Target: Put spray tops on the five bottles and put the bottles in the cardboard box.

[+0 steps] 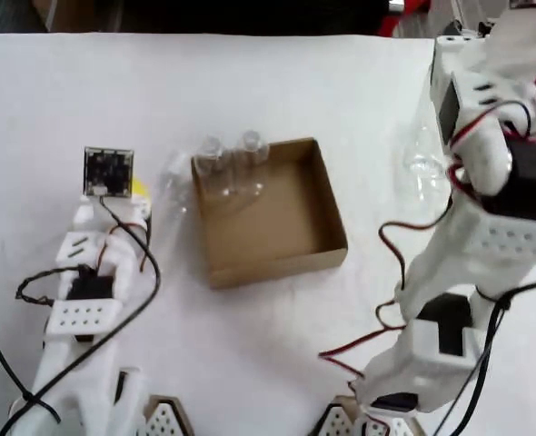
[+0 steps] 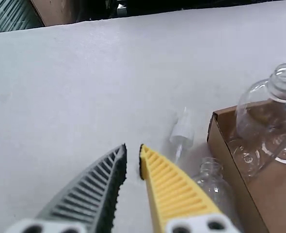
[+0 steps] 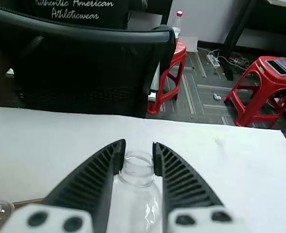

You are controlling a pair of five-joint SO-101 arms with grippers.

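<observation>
standing near the right edge of the white worktop (image 1: 250, 82) in the high view, the right arm (image 1: 486, 236) has a topless clear plastic bottle (image 1: 424, 159) at its end, well apart from the open brown cardboard box (image 1: 277, 265) at the worktop's middle. two more clear uncapped bottles (image 1: 229, 162) stand in the box's far left corner. a fourth clear bottle (image 1: 171, 177) rests just outside the box's left wall, near the left arm (image 1: 82, 300).

left wrist view: the left gripper (image 2: 132, 162), one grey and one yellow ribbed finger, is nearly closed with a thin gap between them and holds nothing. a white spray top (image 2: 182, 135) lies on the worktop just ahead, beside the fourth clear bottle and the box wall.

right wrist view: the right gripper (image 3: 138, 148), with black ribbed fingers, is closed on the neck of the topless clear plastic bottle, whose mouth is open.

by these views no bottle wears a top yet, so capping looks to be the step in hand. the next move likely calls for the left gripper to open, take up the white spray top and bring it squarely to the held bottle's mouth.
</observation>
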